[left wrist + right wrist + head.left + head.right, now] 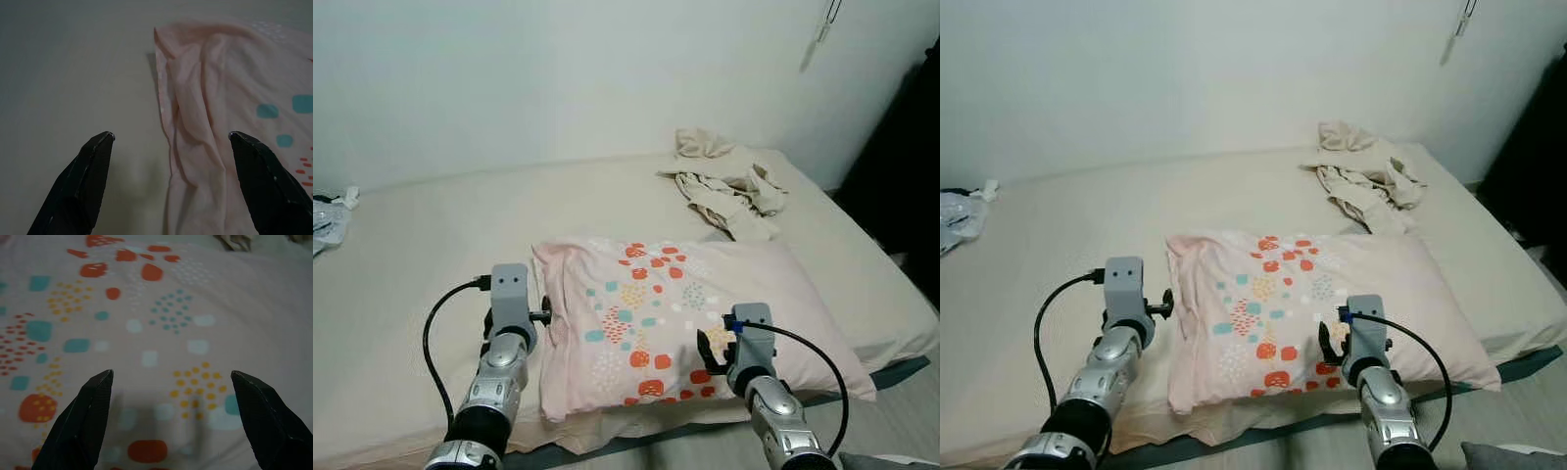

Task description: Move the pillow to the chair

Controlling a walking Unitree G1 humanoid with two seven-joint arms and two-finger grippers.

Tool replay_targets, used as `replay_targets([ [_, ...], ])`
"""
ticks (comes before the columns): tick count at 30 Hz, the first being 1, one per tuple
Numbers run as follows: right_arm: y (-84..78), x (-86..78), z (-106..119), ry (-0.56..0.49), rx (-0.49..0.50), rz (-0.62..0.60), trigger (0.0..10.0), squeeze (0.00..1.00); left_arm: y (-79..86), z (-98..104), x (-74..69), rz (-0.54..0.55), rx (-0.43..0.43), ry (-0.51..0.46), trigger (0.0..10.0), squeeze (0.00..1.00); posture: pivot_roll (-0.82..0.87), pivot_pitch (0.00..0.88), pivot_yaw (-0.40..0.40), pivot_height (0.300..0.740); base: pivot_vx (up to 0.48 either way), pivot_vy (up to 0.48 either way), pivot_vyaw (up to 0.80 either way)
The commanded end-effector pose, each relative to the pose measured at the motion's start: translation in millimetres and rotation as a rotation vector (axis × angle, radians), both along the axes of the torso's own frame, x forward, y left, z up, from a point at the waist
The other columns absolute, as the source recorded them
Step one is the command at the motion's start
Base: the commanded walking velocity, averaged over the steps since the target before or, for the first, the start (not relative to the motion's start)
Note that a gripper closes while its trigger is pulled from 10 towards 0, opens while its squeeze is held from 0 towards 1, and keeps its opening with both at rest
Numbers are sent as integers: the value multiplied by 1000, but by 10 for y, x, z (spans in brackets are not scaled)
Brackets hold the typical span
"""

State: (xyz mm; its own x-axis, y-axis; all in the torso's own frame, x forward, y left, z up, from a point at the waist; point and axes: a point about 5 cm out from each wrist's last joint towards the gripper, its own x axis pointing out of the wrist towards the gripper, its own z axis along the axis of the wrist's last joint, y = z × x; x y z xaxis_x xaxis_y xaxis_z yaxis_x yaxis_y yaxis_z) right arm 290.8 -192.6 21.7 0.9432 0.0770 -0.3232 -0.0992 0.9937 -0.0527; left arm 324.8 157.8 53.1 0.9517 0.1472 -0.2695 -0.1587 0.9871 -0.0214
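The pillow (695, 304), pale pink with red, teal and yellow patches, lies flat on the bed near its front edge. My left gripper (540, 315) hovers at the pillow's left edge. In the left wrist view the gripper (171, 136) is open, and the wrinkled pillow edge (195, 147) lies between and beyond its fingertips. My right gripper (715, 352) is low over the pillow's front middle. The right wrist view shows this gripper (171, 374) open just above the patterned cover (161, 318), with nothing held.
The beige bed (431, 255) spreads to the white wall. Crumpled beige clothes (729, 186) lie at its back right, and a grey-white bundle (328, 220) at the far left. Dark furniture (911, 166) stands on the right, with floor (901, 421) below.
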Motion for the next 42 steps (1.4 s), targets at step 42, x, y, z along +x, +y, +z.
replay_targets([
  [42,25,273,469,-196,-25,116,10000,0,-10,44,-49,11,-374,-47,10000,0,-71,121,-35,591,0,0,0],
])
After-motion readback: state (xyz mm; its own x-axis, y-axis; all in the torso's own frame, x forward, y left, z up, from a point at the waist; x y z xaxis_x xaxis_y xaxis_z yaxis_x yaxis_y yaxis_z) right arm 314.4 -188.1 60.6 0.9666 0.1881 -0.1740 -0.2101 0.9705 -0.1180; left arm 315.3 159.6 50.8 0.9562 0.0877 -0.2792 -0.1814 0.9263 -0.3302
